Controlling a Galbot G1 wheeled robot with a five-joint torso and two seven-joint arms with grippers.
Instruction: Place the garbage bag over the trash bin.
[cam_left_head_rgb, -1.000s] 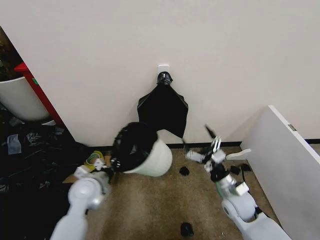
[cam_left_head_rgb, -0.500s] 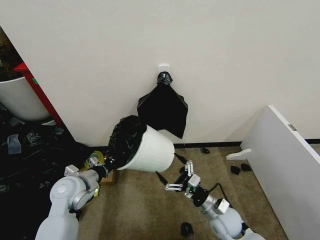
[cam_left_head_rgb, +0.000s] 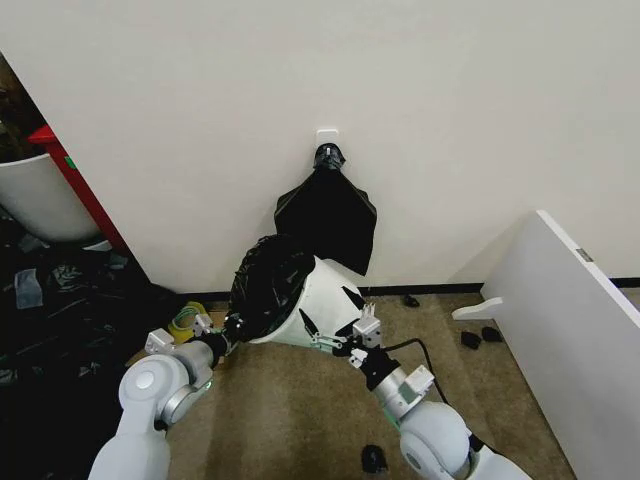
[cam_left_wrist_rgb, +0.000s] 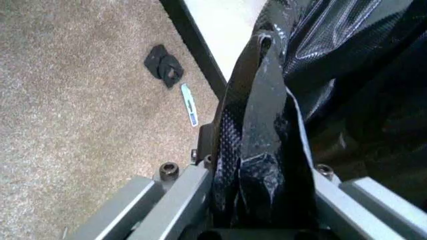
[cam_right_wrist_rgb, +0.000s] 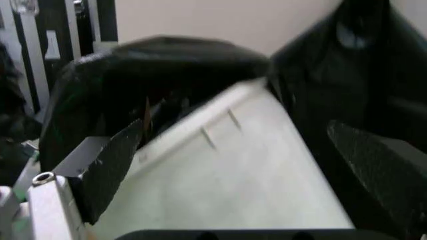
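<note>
Head view: garbage bag hiding bin mouth.

Even, soft indoor light on a pale wall; right wrist view blurred, dim.

No text, label, brand, number or sign can be read anywhere. A small blue strip lies on the carpet in the left wrist view, but any marking on it is illegible.
</note>
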